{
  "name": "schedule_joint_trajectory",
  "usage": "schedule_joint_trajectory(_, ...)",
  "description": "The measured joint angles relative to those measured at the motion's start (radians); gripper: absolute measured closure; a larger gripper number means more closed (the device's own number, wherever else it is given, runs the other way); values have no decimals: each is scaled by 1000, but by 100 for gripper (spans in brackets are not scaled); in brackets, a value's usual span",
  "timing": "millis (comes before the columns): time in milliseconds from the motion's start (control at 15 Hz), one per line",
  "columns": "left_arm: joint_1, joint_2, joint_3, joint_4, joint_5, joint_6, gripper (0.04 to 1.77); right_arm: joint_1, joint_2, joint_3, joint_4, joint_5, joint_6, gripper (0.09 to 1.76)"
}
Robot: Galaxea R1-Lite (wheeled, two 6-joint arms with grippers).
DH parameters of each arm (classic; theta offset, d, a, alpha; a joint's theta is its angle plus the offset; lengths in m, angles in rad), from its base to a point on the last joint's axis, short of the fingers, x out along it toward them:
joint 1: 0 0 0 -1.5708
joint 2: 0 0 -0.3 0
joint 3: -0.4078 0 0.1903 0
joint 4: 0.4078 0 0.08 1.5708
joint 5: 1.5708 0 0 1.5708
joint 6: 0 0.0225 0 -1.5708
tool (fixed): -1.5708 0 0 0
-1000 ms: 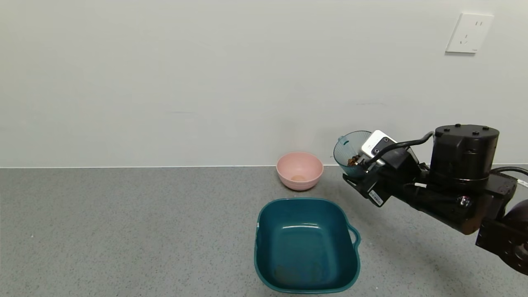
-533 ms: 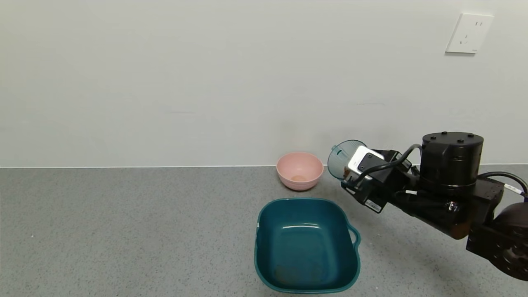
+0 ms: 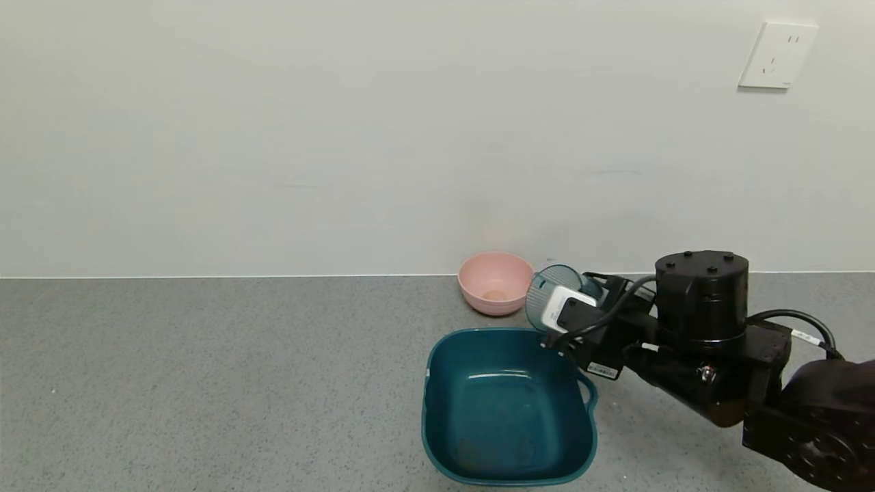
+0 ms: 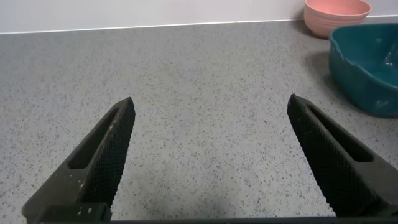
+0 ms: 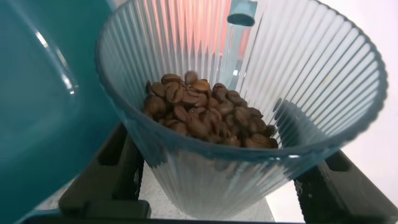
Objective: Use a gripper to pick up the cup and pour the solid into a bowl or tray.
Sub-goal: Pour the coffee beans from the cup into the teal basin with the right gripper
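My right gripper [image 3: 571,314] is shut on the cup [image 3: 550,290], a ribbed translucent grey-blue tumbler. It holds the cup tilted, mouth toward the left, just above the far right corner of the teal basin [image 3: 437,362]. In the right wrist view the fingers [image 5: 112,168] press both sides of the cup [image 5: 249,74]. The solid [image 5: 205,115], dark brown beans, lies heaped inside it, and the basin wall [image 5: 37,93] is close beside its rim. My left gripper [image 4: 210,102] hangs open over bare table with nothing between its fingers.
A small pink bowl [image 3: 496,281] stands by the wall just behind the basin and left of the cup. It also shows in the left wrist view as the pink bowl [image 4: 336,14], next to the basin [image 4: 367,68]. A grey speckled table [image 3: 205,383] stretches to the left.
My right arm has moved left and down with the cup, from above the table right of the pink bowl to the basin's far right corner. The cup is tipped further over.
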Motion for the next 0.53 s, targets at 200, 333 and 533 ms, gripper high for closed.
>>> schedule_joint_trajectory(200,0,0,0,0,0,0,5,23,19,7,-1,-24,-61,49)
schedule_joint_trajectory(333,0,0,0,0,0,0,5,32,25,9,0,-27,-94,49)
schedule_joint_trajectory(533,0,0,0,0,0,0,5,40,30,10,0,-60,-146,49)
